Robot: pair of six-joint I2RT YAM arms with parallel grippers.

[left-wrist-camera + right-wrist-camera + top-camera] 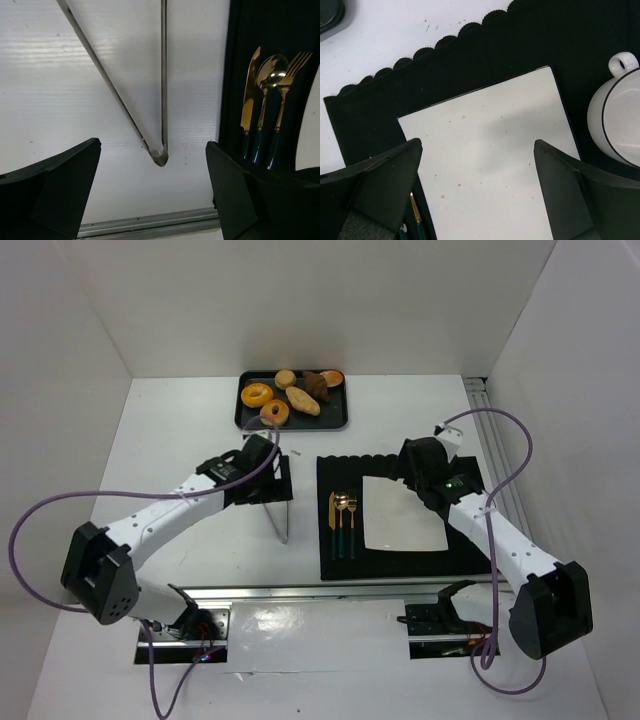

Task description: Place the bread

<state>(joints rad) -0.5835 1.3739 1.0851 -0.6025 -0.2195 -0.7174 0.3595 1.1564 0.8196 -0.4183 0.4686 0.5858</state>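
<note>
Several breads lie on a black tray (340, 420) at the table's far side: two ring-shaped ones (257, 395), a long roll (302, 401), a round roll (286, 378) and a dark piece (316, 386). Metal tongs (283, 515) lie on the white table, their joined end showing in the left wrist view (160, 156). My left gripper (270, 480) is open and empty above the tongs (152, 145). A white rectangular plate (400, 515) sits on a black placemat (400, 565). My right gripper (408, 472) is open and empty over the plate's far part (478, 145).
Gold cutlery with green handles (343, 525) lies on the placemat left of the plate, and also shows in the left wrist view (265, 100). A white cup (617, 117) stands right of the plate. A metal rail (330, 592) runs along the near edge. White walls enclose the table.
</note>
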